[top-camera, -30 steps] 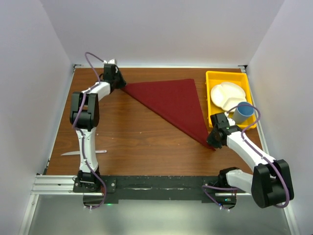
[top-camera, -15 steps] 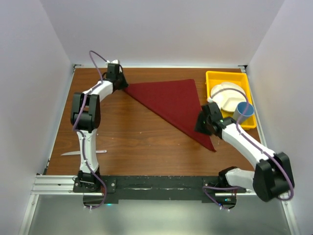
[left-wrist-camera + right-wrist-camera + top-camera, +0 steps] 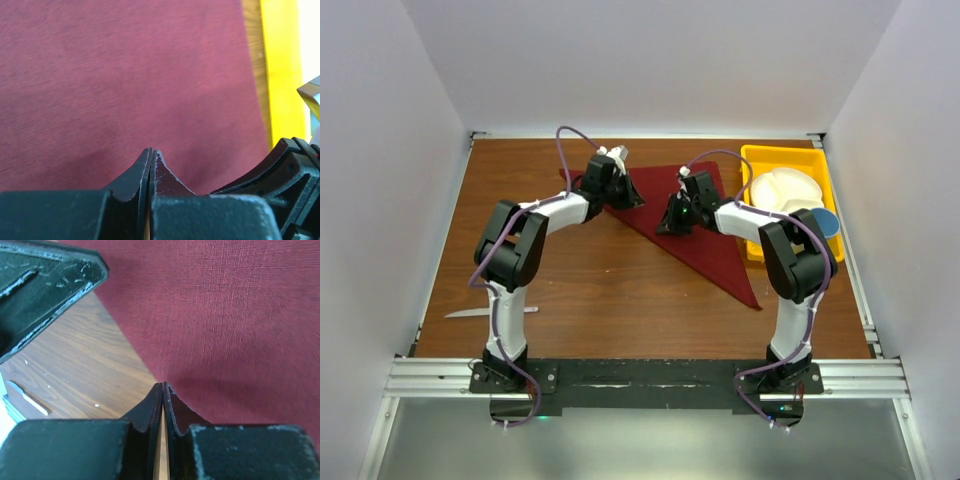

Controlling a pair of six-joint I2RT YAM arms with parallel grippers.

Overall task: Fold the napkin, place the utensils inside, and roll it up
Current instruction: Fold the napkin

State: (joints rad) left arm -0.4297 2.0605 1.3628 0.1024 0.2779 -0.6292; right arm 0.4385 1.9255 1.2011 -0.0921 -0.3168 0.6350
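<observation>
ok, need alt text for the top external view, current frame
Two robot arms reach over a dark red napkin folded into a triangle on a wooden table, with the left gripper and right gripper close together above it. A yellow tray at the right holds a white plate and blue cup; a silver utensil lies near left.

The napkin (image 3: 705,240) lies flat on the table (image 3: 590,280), running from the middle of the far edge toward the near right. A tray (image 3: 775,156) sits just to its right in the far right corner, holding a plate (image 3: 785,195) and, nearer, a cup (image 3: 826,222). One utensil (image 3: 470,312) lies near the left edge toward the near left corner, well apart from the napkin. The left gripper (image 3: 626,194) and right gripper (image 3: 668,224) sit side by side over the napkin's left edge.
</observation>
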